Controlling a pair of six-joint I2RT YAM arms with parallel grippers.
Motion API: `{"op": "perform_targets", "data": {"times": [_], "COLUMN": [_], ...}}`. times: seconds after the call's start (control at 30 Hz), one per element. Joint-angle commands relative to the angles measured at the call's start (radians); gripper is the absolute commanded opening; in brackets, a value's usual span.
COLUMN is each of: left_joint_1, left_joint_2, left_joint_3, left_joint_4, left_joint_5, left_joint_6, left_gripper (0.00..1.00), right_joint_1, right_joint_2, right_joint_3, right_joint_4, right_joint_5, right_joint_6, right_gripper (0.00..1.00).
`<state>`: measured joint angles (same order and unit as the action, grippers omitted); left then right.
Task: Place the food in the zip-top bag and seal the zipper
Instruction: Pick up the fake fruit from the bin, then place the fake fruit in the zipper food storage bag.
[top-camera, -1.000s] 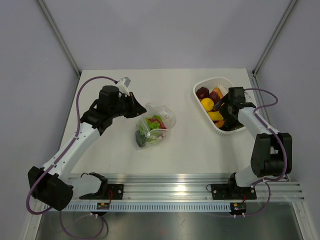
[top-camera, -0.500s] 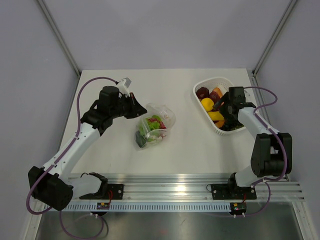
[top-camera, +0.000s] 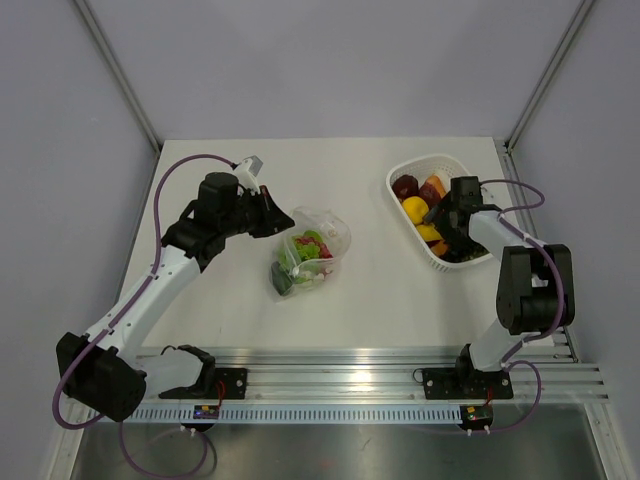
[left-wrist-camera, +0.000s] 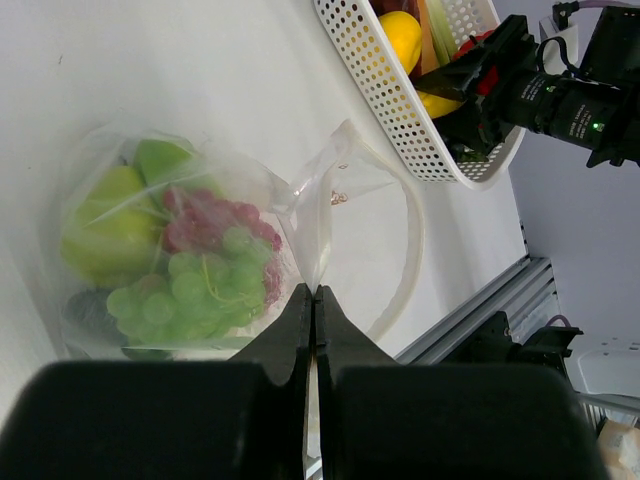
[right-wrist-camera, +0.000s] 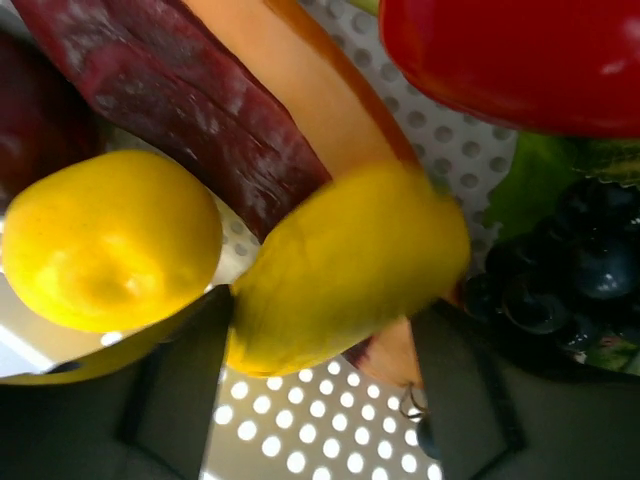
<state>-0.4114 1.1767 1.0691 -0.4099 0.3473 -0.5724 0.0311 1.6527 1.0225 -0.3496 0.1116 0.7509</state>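
Note:
The zip-top bag (top-camera: 312, 250) lies at mid-table with its mouth open; it holds green grapes (left-wrist-camera: 190, 290), red grapes (left-wrist-camera: 210, 220) and a green-yellow fruit (left-wrist-camera: 100, 230). My left gripper (top-camera: 283, 222) is shut on the bag's mouth edge (left-wrist-camera: 314, 292). The zipper strip (left-wrist-camera: 412, 235) curves away beyond it, unsealed. My right gripper (top-camera: 437, 225) is down in the white basket (top-camera: 420, 163). In the right wrist view its open fingers stand on either side of a yellow fruit (right-wrist-camera: 350, 260), close against it. A lemon (right-wrist-camera: 110, 240) lies beside that.
The basket also holds a red pepper (right-wrist-camera: 520, 60), dark grapes (right-wrist-camera: 580, 270), an orange piece and dark red food. The basket (left-wrist-camera: 400, 110) shows in the left wrist view, right of the bag. The table's near rail runs along the front.
My right gripper has shifted slightly deeper and leftward in the basket, over the yellow fruit. The left gripper and bag have stayed put.

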Motion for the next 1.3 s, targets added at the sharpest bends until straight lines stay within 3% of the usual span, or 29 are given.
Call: {"op": "perform_targets", "data": {"times": [0.0, 0.1, 0.13, 0.23, 0.37, 0.47, 0.67, 0.8, 1.03, 1.27], "left_joint_1": [-0.003, -0.003, -0.003, -0.003, -0.003, -0.001, -0.003, -0.003, -0.003, -0.003], "left_joint_2": [-0.038, -0.040, -0.038, -0.034, -0.029, -0.026, -0.018, -0.035, -0.031, -0.019], "left_joint_3": [0.012, 0.014, 0.012, 0.011, 0.009, 0.011, 0.025, 0.006, 0.008, 0.011], "left_joint_4": [0.036, 0.037, 0.037, 0.046, 0.059, 0.069, 0.059, 0.079, 0.074, 0.079], "left_joint_5": [0.028, 0.030, 0.030, 0.038, 0.048, 0.058, 0.055, 0.055, 0.070, 0.082], "left_joint_6": [0.020, 0.022, 0.023, 0.014, 0.002, -0.007, -0.003, 0.000, -0.007, -0.021], "left_gripper": [0.00, 0.00, 0.00, 0.00, 0.00, 0.00, 0.00, 0.00, 0.00, 0.00], "right_joint_1": [-0.002, -0.003, -0.003, -0.005, -0.003, -0.005, 0.024, 0.182, 0.415, 0.763], "right_joint_2": [-0.005, -0.077, -0.100, -0.189, -0.307, -0.364, -0.435, -0.453, -0.508, -0.359], "right_joint_3": [0.007, -0.032, -0.048, -0.061, -0.047, -0.026, 0.046, 0.139, 0.197, 0.272], "right_joint_4": [0.008, 0.017, 0.014, -0.006, -0.049, -0.078, -0.129, -0.236, -0.197, -0.132], "right_joint_5": [0.046, 0.080, 0.089, 0.111, 0.119, 0.099, -0.101, -0.046, -0.069, 0.204], "right_joint_6": [0.007, 0.001, -0.004, -0.016, -0.041, -0.073, -0.205, -0.271, -0.173, -0.104], "right_gripper": [0.72, 0.58, 0.46, 0.29, 0.20, 0.17, 0.18, 0.18, 0.15, 0.10]}}
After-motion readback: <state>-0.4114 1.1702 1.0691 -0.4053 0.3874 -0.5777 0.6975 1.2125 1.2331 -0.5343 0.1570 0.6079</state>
